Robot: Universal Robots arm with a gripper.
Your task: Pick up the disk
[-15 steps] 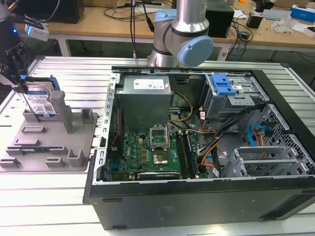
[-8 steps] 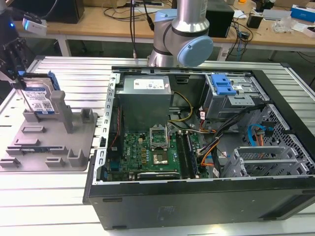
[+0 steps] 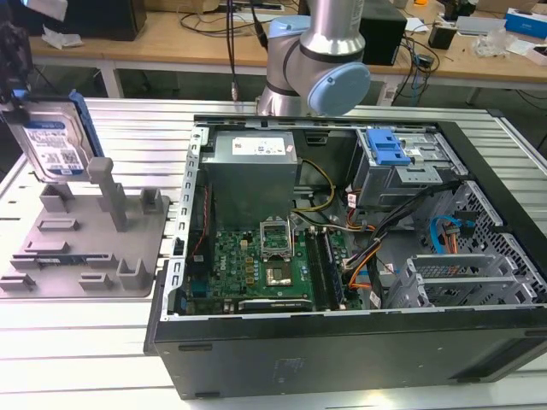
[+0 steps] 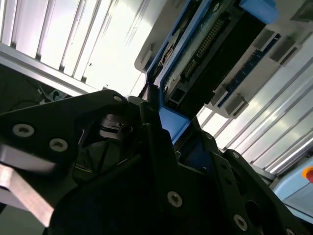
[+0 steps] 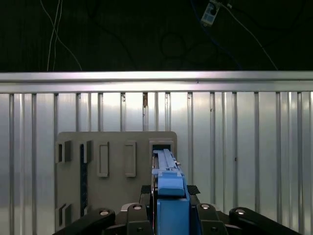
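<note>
The disk (image 3: 53,147) hangs upright above the grey tray (image 3: 85,248) at the exterior view's left, label facing out, a blue rail (image 3: 83,128) along its edge, clear of the tray's upright posts (image 3: 107,192). The hand (image 3: 13,64) grips it from above at the far left corner of the ribbed metal surface (image 3: 128,342).

In the first wrist view the hand (image 5: 168,215) is closed on the disk (image 5: 168,188), seen edge-on with its blue rail between the dark fingers (image 5: 134,218); the tray (image 5: 112,166) lies on the surface (image 5: 244,147) below, directly under the disk.

In the second wrist view the disk's underside (image 4: 205,49) runs away from the hand (image 4: 161,127), its blue rail caught against a black finger (image 4: 156,147).

To the right in the exterior view an open computer case (image 3: 342,248) lies on its side, showing a green circuit board (image 3: 256,265), a grey power supply (image 3: 252,171) and a blue latch (image 3: 386,147) on a metal cage. The arm's base (image 3: 320,60) stands just beyond the case.
</note>
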